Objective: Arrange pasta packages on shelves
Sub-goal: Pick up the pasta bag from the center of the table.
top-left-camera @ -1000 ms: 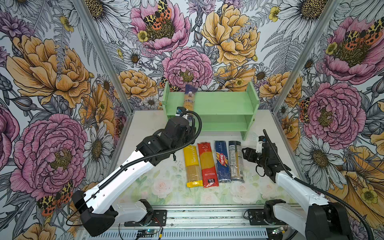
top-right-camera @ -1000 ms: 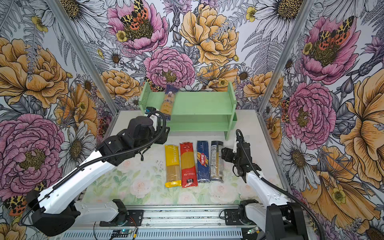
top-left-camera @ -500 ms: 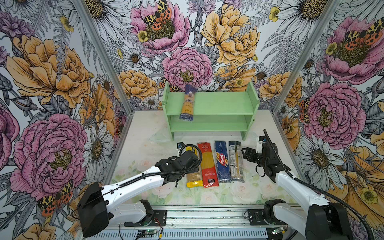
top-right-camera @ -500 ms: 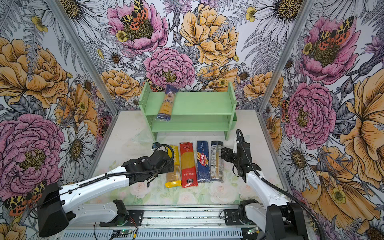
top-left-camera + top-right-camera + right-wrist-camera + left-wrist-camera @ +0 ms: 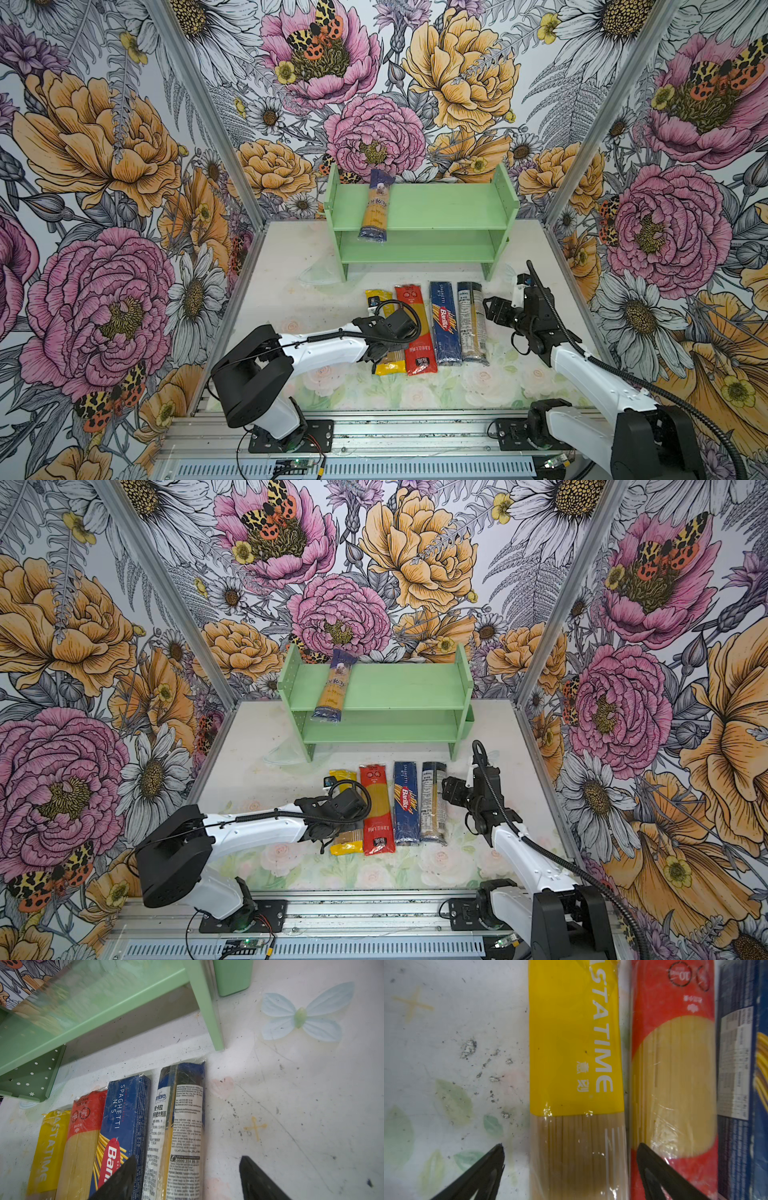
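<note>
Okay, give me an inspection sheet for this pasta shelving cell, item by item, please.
Surface: table scuffed, dark specks, faded floral print.
Job's things: blue-ended packet on the rack top shelf, near end overhanging; yellow packet, red packet, Barilla packet and white-label packet side by side on the table.
Clutter: small green bin beside the rack's side panel.
Tools: left tool open, straddling the yellow packet; right tool open, by the white-label packet, holding nothing.
Cables: black hose looped at the left wrist; second hose along the right arm.
Surroundings: floral walls; metal rail in front.
</note>
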Action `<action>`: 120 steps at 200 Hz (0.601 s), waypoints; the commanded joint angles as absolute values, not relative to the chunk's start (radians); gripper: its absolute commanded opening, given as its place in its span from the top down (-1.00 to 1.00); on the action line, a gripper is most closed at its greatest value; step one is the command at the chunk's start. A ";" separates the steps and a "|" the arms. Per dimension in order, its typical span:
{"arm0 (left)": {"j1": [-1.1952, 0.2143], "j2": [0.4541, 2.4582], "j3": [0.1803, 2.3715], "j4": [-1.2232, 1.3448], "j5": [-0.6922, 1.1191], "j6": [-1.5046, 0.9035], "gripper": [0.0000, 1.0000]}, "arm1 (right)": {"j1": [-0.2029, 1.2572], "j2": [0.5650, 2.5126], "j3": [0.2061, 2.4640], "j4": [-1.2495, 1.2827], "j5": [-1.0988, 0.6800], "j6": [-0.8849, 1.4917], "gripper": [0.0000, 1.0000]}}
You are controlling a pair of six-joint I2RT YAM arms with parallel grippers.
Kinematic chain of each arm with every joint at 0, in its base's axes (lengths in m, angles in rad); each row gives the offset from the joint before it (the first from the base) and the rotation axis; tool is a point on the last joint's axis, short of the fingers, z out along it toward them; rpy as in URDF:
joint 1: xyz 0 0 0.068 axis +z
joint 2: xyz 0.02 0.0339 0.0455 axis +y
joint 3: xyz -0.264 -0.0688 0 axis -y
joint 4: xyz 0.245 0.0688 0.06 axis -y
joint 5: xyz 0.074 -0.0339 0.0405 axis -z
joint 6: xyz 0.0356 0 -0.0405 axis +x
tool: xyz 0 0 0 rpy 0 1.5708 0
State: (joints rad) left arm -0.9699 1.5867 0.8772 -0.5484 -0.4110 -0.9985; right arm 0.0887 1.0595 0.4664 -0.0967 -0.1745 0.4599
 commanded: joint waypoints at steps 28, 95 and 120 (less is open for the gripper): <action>-0.994 1.699 0.951 -0.535 -0.403 -1.058 -0.98 | 0.096 1.028 0.454 -0.093 -0.182 0.461 -0.59; -0.994 1.683 0.893 -0.542 -0.421 -1.110 -0.98 | 0.097 1.031 0.447 -0.092 -0.179 0.456 -0.59; -0.976 1.675 0.875 -0.545 -0.422 -1.109 -0.98 | 0.096 1.029 0.443 -0.092 -0.178 0.458 -0.59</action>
State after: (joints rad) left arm -0.9859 1.6844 0.9073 -0.5438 -0.4187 -1.0798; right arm 0.0887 1.0454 0.4603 -0.0967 -0.1741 0.4591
